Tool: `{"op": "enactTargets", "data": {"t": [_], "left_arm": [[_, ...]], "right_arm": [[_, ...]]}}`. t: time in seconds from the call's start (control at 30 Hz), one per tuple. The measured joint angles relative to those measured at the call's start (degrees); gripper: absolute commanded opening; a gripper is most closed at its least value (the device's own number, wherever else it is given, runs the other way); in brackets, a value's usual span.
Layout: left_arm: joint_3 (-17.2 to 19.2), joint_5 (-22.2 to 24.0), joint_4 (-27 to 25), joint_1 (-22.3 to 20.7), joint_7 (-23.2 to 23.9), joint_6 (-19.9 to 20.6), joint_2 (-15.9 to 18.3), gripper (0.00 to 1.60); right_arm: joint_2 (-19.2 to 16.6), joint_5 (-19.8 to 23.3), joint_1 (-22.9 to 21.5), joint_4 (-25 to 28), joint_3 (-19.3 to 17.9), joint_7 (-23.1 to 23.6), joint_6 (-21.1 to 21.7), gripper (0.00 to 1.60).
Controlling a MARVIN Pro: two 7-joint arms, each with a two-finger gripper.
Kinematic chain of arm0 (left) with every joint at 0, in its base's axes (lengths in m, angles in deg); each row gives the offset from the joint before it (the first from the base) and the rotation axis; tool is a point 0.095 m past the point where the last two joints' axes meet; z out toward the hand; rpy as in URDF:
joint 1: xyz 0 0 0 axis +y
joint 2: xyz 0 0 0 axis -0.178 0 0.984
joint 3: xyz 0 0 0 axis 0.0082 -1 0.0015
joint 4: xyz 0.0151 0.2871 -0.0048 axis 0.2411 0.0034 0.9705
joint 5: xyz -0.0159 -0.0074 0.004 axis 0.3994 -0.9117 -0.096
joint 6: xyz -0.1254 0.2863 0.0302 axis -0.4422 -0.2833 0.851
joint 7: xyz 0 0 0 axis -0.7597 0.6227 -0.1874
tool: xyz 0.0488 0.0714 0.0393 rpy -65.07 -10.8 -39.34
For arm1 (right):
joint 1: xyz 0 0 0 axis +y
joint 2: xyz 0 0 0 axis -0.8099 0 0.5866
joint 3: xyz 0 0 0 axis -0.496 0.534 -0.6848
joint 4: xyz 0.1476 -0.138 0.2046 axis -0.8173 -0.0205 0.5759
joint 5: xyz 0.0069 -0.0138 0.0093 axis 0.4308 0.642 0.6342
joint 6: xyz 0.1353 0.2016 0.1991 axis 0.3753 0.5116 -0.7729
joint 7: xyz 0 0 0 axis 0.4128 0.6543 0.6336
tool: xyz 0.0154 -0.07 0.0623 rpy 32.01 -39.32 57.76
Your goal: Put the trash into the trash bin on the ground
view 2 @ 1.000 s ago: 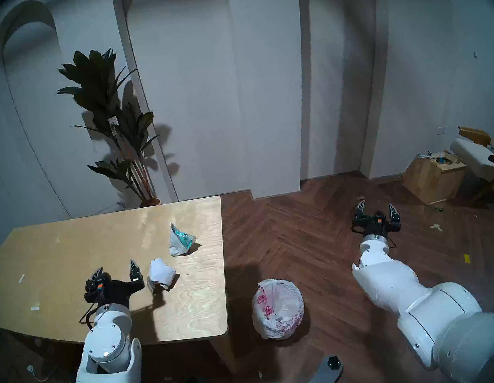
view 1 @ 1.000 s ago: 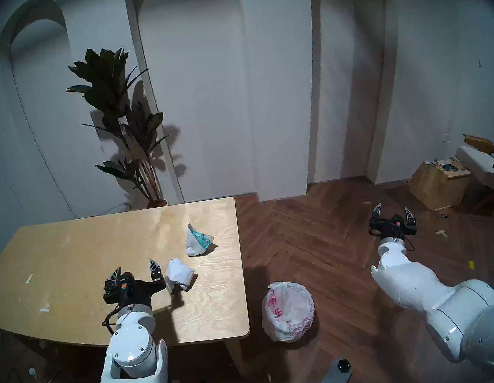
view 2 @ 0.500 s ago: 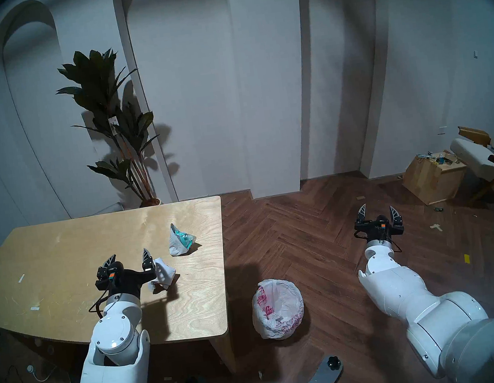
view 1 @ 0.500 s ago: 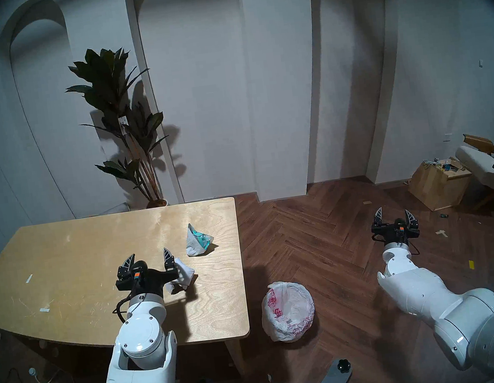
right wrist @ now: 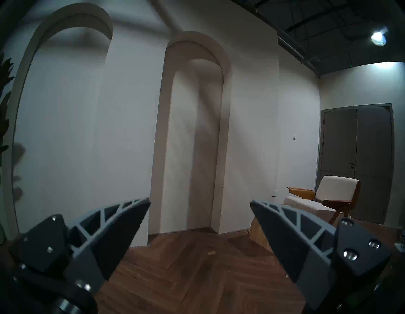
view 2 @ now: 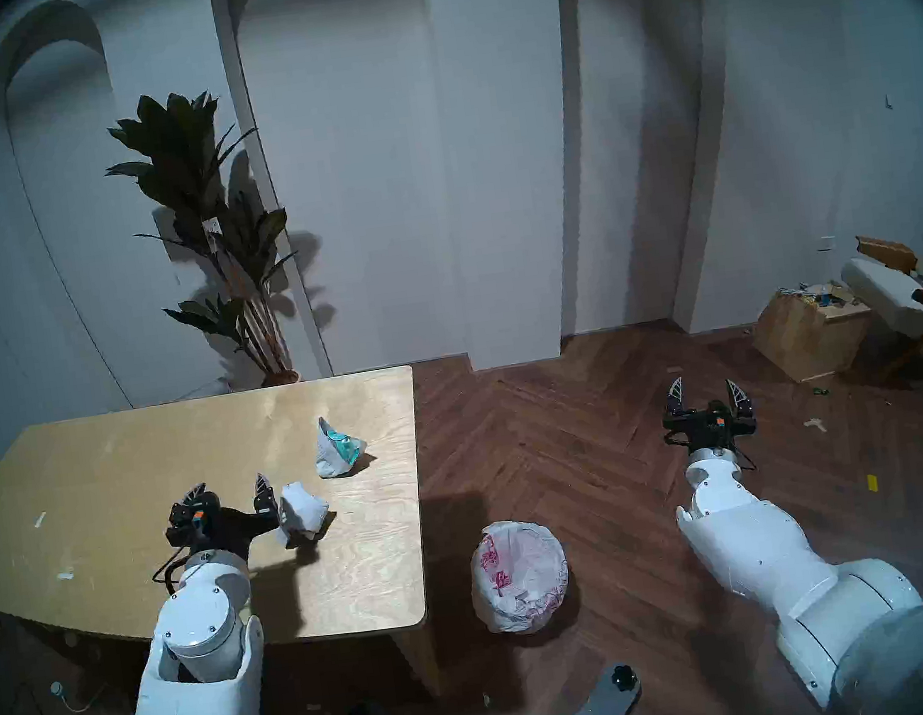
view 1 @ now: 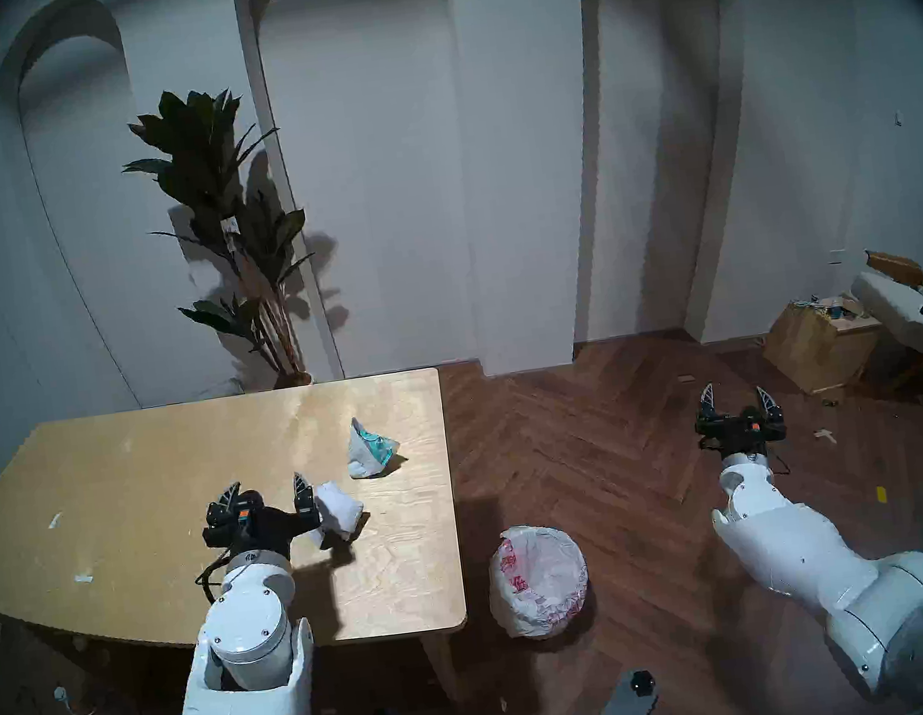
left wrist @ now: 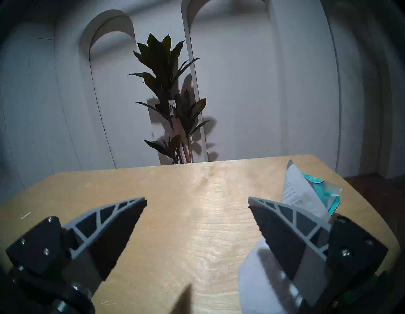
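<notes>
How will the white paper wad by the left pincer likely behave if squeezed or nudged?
The paper wad looks crumpled and creased, so it probably squashes rather than resists. It seems light, likely to skid on the smooth table if nudged. Its lumpy shape should keep it from rolling far.

Table [view 1: 111,449] is showing pale wood grain with a soft sheen, floor [view 1: 603,446] is looking like dark glossy wood, bin [view 1: 536,579] is wearing crinkly plastic, wad [view 1: 341,508] is looking like crumpled matt paper.
</notes>
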Motion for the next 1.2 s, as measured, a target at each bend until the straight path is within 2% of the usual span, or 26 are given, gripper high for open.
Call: {"op": "enactTargets", "data": {"t": [0.2, 0.7, 1.2], "left_arm": [[0.1, 0.2, -1.7, 1.2, 1.1, 2.1, 0.2, 1.6], [-2.9, 2.2, -6.2, 4.8, 4.3, 7.5, 0.3, 1.6], [-4.1, 4.3, -10.4, 6.9, 6.9, 13.7, 1.4, 1.6]], "right_arm": [[-0.8, 0.9, 1.8, 2.8, -0.3, 0.9, 0.1, 1.6], [-3.1, 3.2, 6.5, 10.5, -0.9, 2.8, 1.1, 1.6], [-6.9, 6.9, 13.3, 22.0, -2.5, 4.3, 6.0, 1.6]]}}
